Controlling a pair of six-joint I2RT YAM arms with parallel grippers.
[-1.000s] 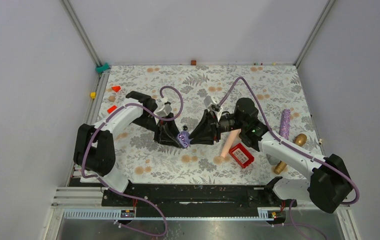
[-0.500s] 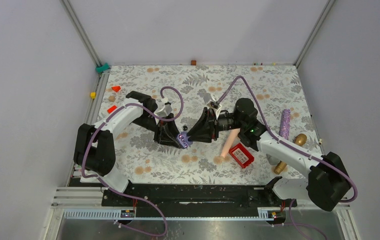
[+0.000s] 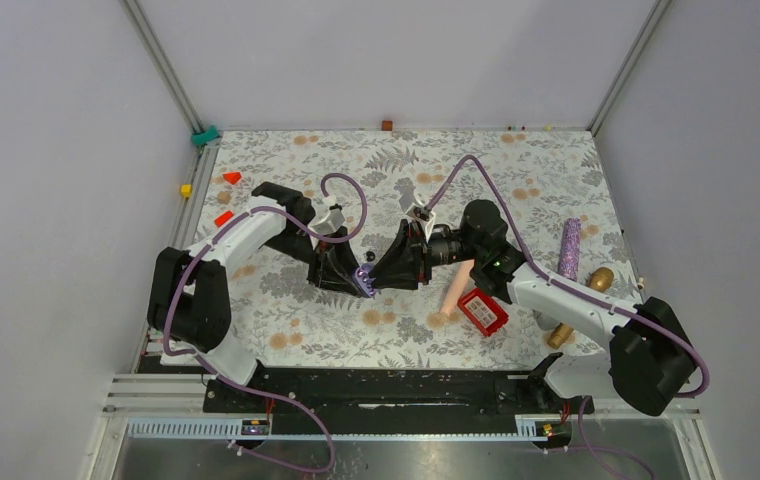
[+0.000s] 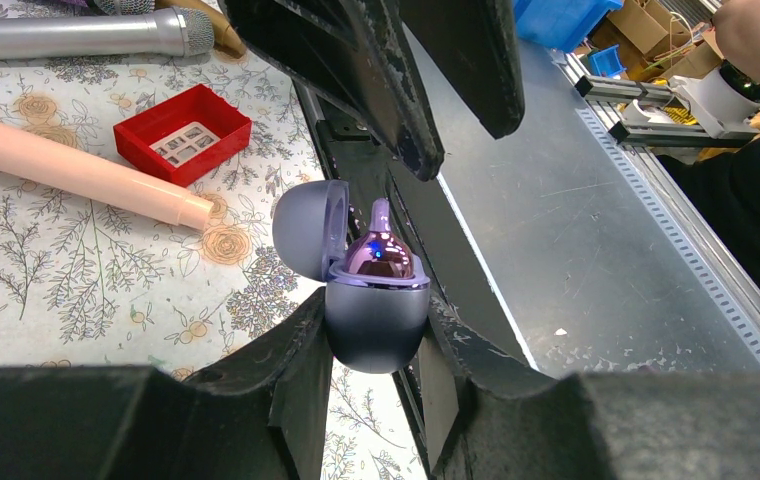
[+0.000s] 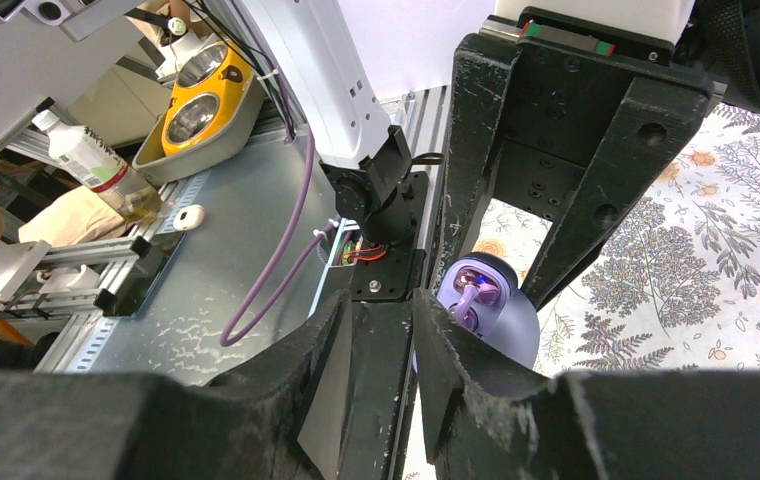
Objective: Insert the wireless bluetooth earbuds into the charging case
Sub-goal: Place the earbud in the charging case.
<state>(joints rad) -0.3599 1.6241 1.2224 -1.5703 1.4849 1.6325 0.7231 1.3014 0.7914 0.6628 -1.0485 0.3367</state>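
Observation:
The charging case (image 4: 376, 320) is a small lavender-grey oval held upright, with its lid (image 4: 308, 228) swung open to the left. A glossy purple earbud (image 4: 381, 255) with a blue light sits in it, stem up. My left gripper (image 4: 381, 345) is shut on the case's lower half, above the table. My right gripper (image 5: 381, 360) is open and empty. Its fingers (image 4: 396, 90) hang just above the case, which lies right of them in the right wrist view (image 5: 496, 315). In the top view both grippers meet at the case (image 3: 365, 281). No black earbuds show.
A pink cylinder (image 3: 456, 288) and a red box (image 3: 482, 311) lie right of the grippers. A purple glitter rod (image 3: 569, 248) and brass pieces (image 3: 601, 279) are further right. Red blocks (image 3: 223, 217) lie at the left. A silver microphone (image 4: 76, 38) shows in the left wrist view.
My right arm has shifted left, bringing its gripper closer over the case. The left gripper has kept the case in place.

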